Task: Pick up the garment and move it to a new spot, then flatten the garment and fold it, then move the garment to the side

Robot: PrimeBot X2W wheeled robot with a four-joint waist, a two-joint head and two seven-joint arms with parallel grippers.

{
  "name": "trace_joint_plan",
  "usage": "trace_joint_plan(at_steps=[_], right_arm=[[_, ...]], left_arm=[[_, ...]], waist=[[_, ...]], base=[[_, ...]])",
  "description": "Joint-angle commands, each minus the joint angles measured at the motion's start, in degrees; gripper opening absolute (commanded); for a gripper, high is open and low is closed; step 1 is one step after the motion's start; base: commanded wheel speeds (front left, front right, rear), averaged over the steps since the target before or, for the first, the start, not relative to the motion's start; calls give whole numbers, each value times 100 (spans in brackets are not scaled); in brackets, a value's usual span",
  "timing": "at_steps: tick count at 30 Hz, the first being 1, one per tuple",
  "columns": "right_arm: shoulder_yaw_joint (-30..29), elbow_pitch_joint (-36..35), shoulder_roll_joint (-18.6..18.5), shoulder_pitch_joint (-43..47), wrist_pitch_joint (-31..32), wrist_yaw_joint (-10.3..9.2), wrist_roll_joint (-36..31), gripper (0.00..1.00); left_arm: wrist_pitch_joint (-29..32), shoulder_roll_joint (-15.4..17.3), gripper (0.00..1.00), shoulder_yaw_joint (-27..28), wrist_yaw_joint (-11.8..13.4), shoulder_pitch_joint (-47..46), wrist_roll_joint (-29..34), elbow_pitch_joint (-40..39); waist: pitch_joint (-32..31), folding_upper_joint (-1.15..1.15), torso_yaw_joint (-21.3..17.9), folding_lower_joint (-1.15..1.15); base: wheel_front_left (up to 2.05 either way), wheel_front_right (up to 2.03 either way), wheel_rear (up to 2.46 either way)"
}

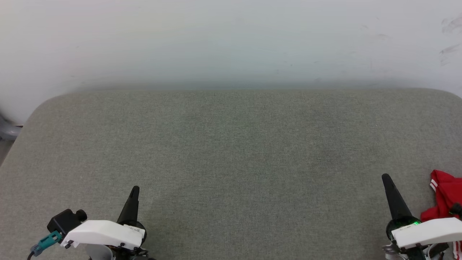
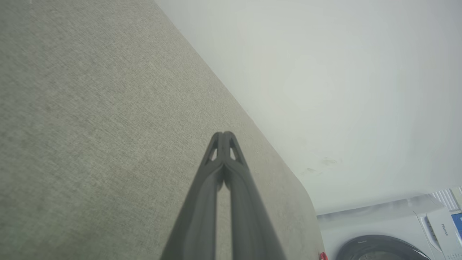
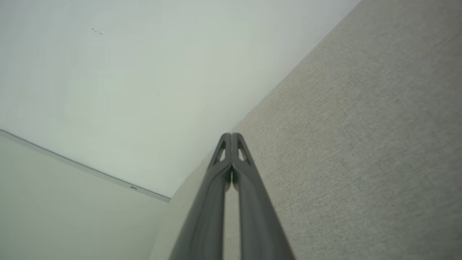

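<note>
The red shirt lies bunched at the near right edge of the counter, beside your right claw. That claw and your left claw are pinched closed, holding nothing. The shirt may be waiting for pickup or set aside; you can't tell.

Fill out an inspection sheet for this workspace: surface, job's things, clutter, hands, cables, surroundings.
Surface: grey fabric table with rounded far corners.
Job's things: red garment with white stripes, bunched at the table's right edge beside the right arm, partly out of frame, not held.
Clutter: nothing seen.
Hands: left hand shut, holding nothing, over the near left of the table; right hand shut, holding nothing, over the near right.
Cables: cable with a teal plug at the left wrist.
Surroundings: white wall behind the table; washing machine past the table's corner in the left wrist view.
</note>
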Motion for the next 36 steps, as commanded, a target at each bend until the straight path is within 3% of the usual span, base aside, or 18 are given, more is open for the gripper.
trace_joint_plan(at_steps=[1, 36], right_arm=[[4, -10, -17, -177, 3, 0, 157, 0], [13, 551, -14, -500, 98, -1, 2103, 0]], left_arm=[[35, 5, 0, 71, -57, -144, -135, -41], [550, -321, 0, 625, -414, -300, -1767, 95]], waist=[[1, 0, -1, 0], [17, 0, -33, 0]], base=[[0, 0, 0], [0, 0, 0]])
